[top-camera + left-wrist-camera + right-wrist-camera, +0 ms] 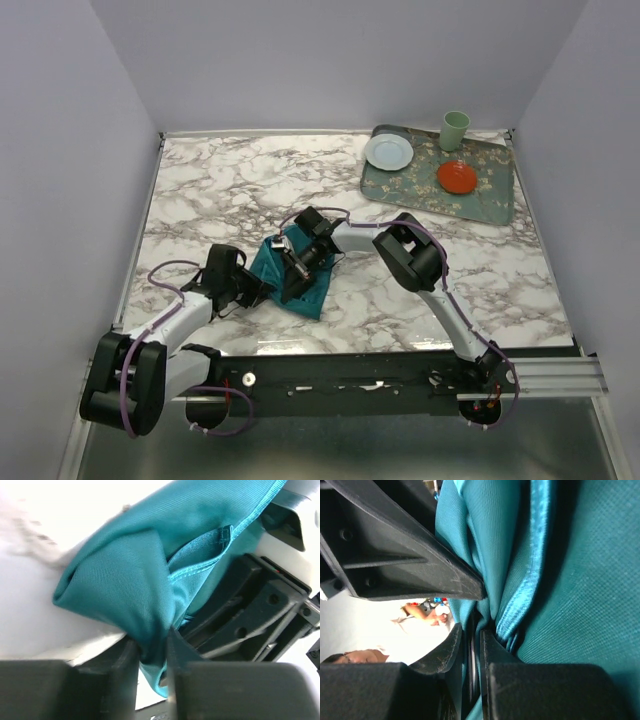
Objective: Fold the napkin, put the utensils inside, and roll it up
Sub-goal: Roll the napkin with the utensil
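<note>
A teal napkin (318,295) lies bunched and folded on the marble surface (220,190), near its front edge, between two robot arms. The left hand (152,652) is clenched on a fold at the napkin's left side, the cloth pinched between its nearly closed fingers. The right hand (470,647) reaches in from the other side, its fingers likewise narrowed tight onto a hemmed fold. A patterned tray (490,205) sits well apart at the far right corner.
</note>
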